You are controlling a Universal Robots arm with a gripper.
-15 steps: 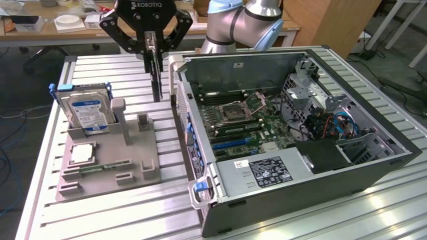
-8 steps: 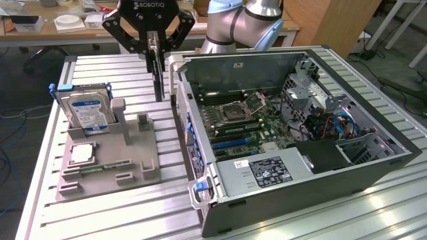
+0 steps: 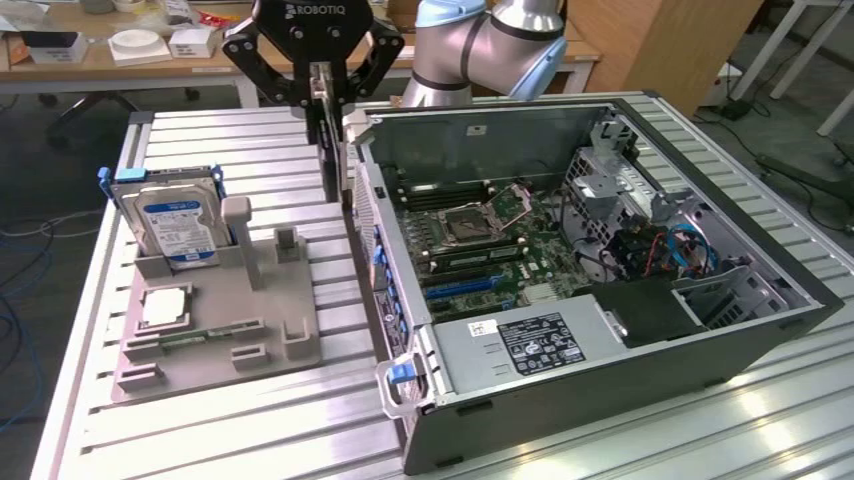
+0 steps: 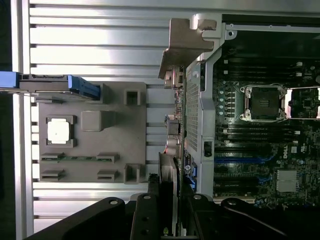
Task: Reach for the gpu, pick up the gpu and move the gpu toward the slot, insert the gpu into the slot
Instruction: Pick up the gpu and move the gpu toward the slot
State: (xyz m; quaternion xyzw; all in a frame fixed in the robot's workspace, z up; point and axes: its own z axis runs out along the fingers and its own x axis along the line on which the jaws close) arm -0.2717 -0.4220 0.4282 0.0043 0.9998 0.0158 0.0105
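Robot arm's black tool (image 3: 320, 88) hangs over a slatted metal surface (image 3: 214, 130). Its two fingers are closed partway, clamped on the gpu (image 3: 328, 150), a thin dark card held upright and edge-on, its length hanging below them. The card is in the air just outside the wall of an open computer case (image 3: 747, 330), between that case and a grey holder tray (image 3: 267, 330) toward the exterior view's left. A silver hard drive (image 3: 171, 222) with a blue-and-white label stands upright in the tray. Inside the case lies a green motherboard (image 3: 534, 255). The slot (image 3: 461, 262), a long black connector beside a blue one, sits on it, well apart from the card. In the wrist view the card's edge (image 4: 169, 200) shows between the fingers (image 4: 149, 217).
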